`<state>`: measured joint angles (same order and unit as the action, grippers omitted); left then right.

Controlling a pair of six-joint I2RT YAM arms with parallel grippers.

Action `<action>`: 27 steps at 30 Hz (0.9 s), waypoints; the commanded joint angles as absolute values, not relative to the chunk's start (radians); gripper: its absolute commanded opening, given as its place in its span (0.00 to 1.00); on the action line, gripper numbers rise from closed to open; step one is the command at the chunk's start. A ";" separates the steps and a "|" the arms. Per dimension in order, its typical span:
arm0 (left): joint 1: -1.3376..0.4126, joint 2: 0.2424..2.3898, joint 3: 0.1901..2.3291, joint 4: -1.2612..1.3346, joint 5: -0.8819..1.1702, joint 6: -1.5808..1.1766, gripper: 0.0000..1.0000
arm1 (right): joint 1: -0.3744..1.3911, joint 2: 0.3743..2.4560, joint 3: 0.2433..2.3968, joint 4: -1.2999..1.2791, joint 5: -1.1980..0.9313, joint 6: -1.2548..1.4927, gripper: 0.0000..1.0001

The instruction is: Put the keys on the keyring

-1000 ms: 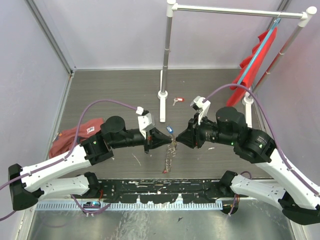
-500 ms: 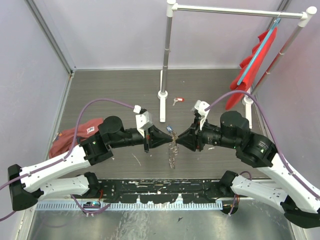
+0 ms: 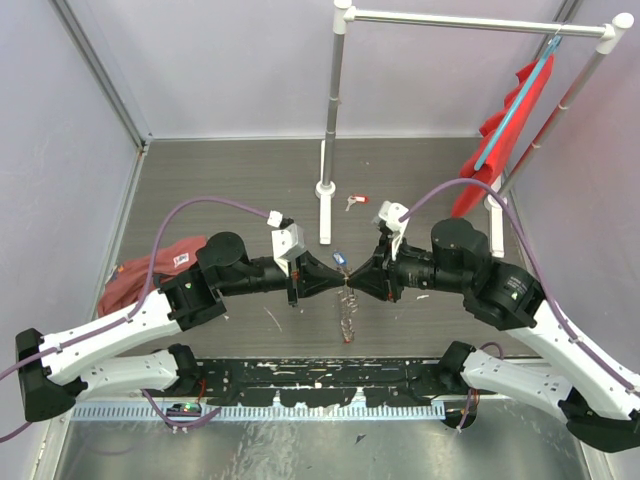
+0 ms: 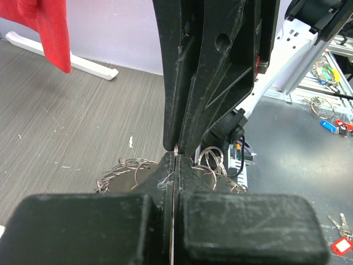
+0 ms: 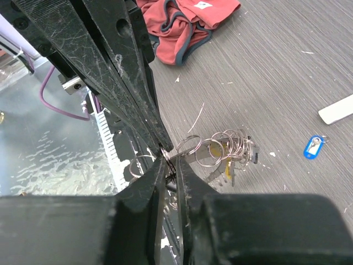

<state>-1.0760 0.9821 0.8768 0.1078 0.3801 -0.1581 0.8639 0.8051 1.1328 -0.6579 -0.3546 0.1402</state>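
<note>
Meeting tip to tip, the left gripper [image 3: 322, 279] is clamped shut on the wire of the keyring [image 3: 347, 312], which hangs directly below the tips, long axis downward. The right gripper [image 5: 170, 165] has its jaws nearly together about the same wire; whether it pinches I cannot tell. A blue-tagged key [image 3: 338, 258] lies just beyond both tips, a red-tagged key [image 3: 355, 201] farther off. No container shows.

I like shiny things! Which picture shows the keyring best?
The right wrist view: the keyring shows big, its silver loops sharp beside the jaws. The left wrist view shows only bits of loops behind the jaws. From above it is just a tiny blur.
</note>
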 commanded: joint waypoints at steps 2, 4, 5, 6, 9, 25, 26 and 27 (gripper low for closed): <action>-1.078 0.952 0.906 0.184 0.392 -0.160 0.00 | 0.865 0.812 1.139 -0.589 -0.402 0.130 0.13; -1.078 0.952 0.905 0.184 0.391 -0.160 0.00 | 0.865 0.811 1.141 -0.584 -0.410 0.129 0.07; -1.080 0.952 0.905 0.184 0.391 -0.161 0.00 | 0.865 0.809 1.141 -0.581 -0.417 0.128 0.03; -1.079 0.952 0.905 0.184 0.390 -0.161 0.00 | 0.865 0.808 1.143 -0.580 -0.423 0.126 0.01; -1.078 0.953 0.904 0.183 0.390 -0.161 0.00 | 0.865 0.808 1.155 -0.596 -0.426 0.116 0.01; -1.078 0.985 0.990 -0.060 0.410 -0.005 0.38 | 0.865 1.026 1.494 -1.090 -0.369 0.021 0.01; -1.079 0.991 0.996 -0.076 0.410 0.005 0.38 | 0.865 1.036 1.507 -1.106 -0.369 0.020 0.01; -1.079 0.999 1.002 -0.088 0.410 0.013 0.39 | 0.865 1.042 1.518 -1.121 -0.367 0.021 0.01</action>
<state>-1.0756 0.9798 0.9485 -0.0093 0.4061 -0.0574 0.8646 1.0237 1.4372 -1.0348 -0.3676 0.0422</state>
